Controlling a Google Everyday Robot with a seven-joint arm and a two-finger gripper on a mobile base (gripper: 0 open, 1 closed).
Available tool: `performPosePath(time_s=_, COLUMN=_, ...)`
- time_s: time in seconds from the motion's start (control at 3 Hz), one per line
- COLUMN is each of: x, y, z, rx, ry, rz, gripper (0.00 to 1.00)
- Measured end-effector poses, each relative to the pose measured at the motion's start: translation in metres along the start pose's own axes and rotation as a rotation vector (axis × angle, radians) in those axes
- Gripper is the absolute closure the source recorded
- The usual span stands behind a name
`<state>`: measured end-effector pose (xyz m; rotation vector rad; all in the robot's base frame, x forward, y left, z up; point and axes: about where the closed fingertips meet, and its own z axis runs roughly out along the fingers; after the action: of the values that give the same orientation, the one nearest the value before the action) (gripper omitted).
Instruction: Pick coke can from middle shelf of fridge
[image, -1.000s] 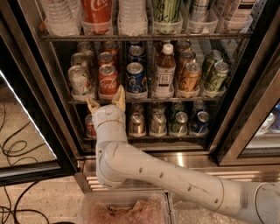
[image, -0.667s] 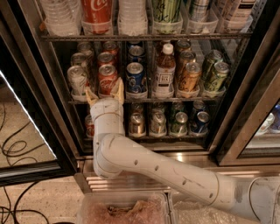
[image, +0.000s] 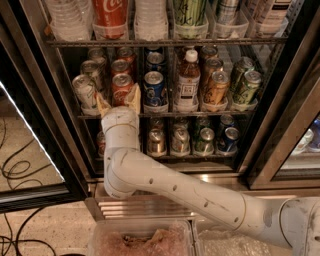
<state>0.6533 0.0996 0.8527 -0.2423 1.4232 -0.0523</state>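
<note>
The fridge (image: 280, 115) stands open with its glass door swung left. The middle shelf (image: 165, 114) holds rows of cans and one white-capped brown bottle (image: 187, 80). The coke can (image: 120, 88) is red with a silver top and stands at the front of the second lane from the left, with another red can behind it. My gripper (image: 118, 101) is raised in front of this can, open, with one tan finger (image: 102, 104) at the can's left and the other (image: 134, 97) at its right. The can's lower part is hidden behind the wrist.
A blue Pepsi can (image: 154, 88) stands right of the coke can, a pale can (image: 84, 91) left of it. A large red Coca-Cola can (image: 110, 12) sits on the upper rack. More cans fill the lower rack (image: 190, 140). A clear bin (image: 140, 240) lies below.
My gripper has risen from just below the middle shelf to the level of the coke can, and its fingers now stand on both sides of the can.
</note>
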Motion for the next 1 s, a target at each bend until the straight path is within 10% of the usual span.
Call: performPosePath(time_s=1.0, x=-0.003, y=-0.007, z=0.025, rx=0.041, ry=-0.003, rz=-0.025, gripper=0.31)
